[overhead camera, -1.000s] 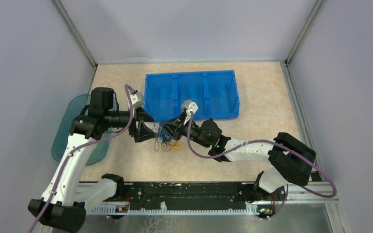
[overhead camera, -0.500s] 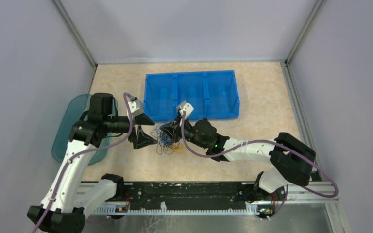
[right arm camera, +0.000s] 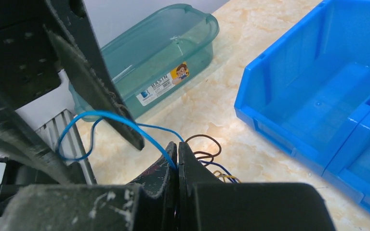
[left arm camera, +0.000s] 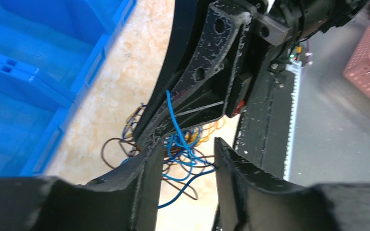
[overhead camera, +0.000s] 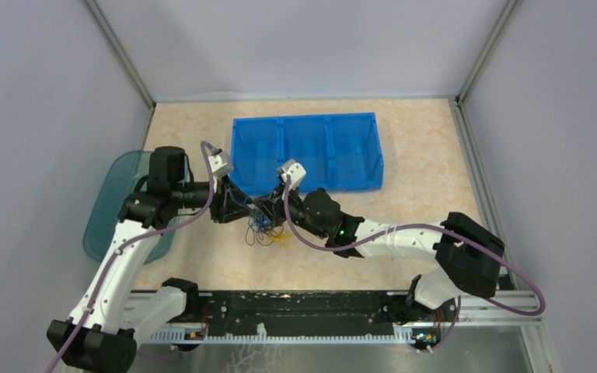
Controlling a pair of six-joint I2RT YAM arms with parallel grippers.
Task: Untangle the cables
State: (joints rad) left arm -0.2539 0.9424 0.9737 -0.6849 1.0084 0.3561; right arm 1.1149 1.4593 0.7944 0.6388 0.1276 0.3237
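The cables (overhead camera: 263, 224) are a small tangle of blue, yellow-orange and brown wires hanging above the table in front of the blue bin. My right gripper (overhead camera: 270, 210) is shut on a blue wire (right arm camera: 111, 115) and holds it above the tangle; the shut tips show in the right wrist view (right arm camera: 177, 147). My left gripper (overhead camera: 237, 208) is open, its fingers on either side of the tangle's blue loops (left arm camera: 183, 151). In the left wrist view the gap (left arm camera: 188, 144) between its fingers holds blue and brown wires, with the right gripper's fingers (left arm camera: 212, 72) just beyond.
A blue three-compartment bin (overhead camera: 305, 151) stands just behind the tangle. A teal plastic basin (overhead camera: 113, 194) sits at the left table edge, partly under my left arm. The black rail (overhead camera: 295, 307) runs along the near edge.
My left gripper barely moved, and its jaws narrowed. My right gripper shifted slightly left and back, still shut on the blue wire.
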